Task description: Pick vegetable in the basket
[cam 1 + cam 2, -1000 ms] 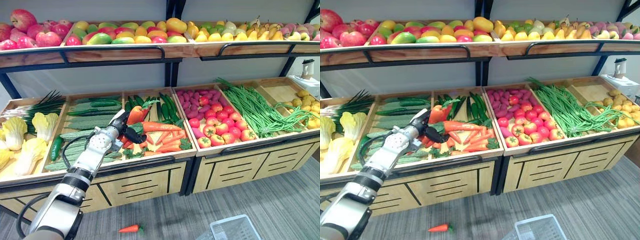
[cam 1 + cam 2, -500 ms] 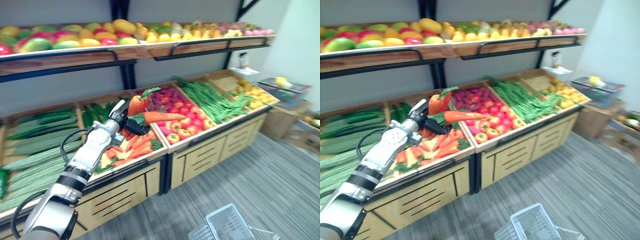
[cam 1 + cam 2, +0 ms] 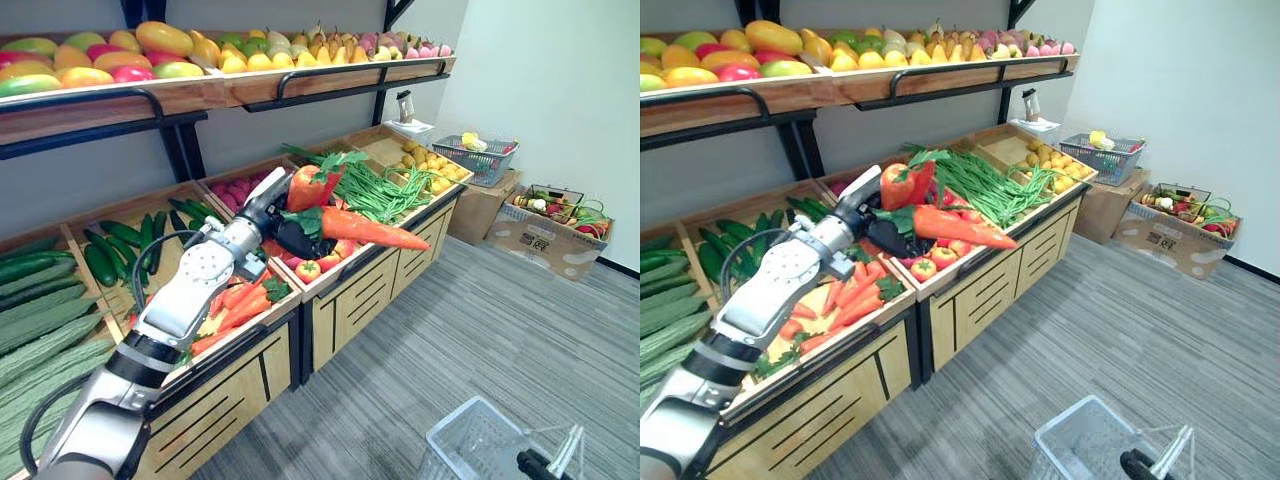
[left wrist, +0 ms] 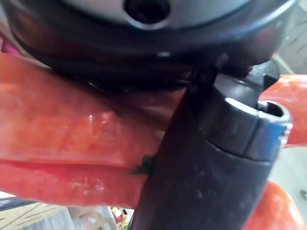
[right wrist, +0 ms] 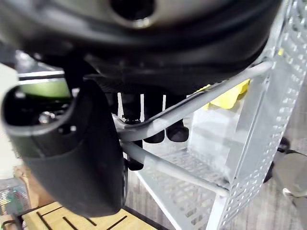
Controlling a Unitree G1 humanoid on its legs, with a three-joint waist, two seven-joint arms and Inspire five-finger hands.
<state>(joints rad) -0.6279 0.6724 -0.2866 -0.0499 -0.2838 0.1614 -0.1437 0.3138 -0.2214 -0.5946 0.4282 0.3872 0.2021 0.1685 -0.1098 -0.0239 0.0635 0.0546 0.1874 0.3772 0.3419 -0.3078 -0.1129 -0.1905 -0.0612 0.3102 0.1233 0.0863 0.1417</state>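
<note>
My left hand (image 3: 258, 218) is raised above the vegetable crates, shut on two orange carrots with green tops. One long carrot (image 3: 368, 229) points right and a shorter one (image 3: 305, 186) stands up above the hand. In the left wrist view the carrot (image 4: 62, 139) lies pressed against the palm, under the thumb (image 4: 211, 172). A pale wire basket (image 3: 470, 448) hangs low at the right above the floor. My right hand (image 3: 532, 465) is curled round its handle (image 5: 192, 108), with the thumb (image 5: 72, 158) close beside it.
Wooden crates hold loose carrots (image 3: 235, 300), cucumbers (image 3: 40, 330), tomatoes (image 3: 308, 268) and green beans (image 3: 385, 190). A fruit shelf (image 3: 200, 85) runs above. By the wall stand a small basket (image 3: 475, 158) on a box and a cardboard box (image 3: 548, 225). Grey floor lies to the right.
The camera has swung to the right. My left hand has lifted the two carrots out of the crate and carried them right and forward. The basket has come further into view.
</note>
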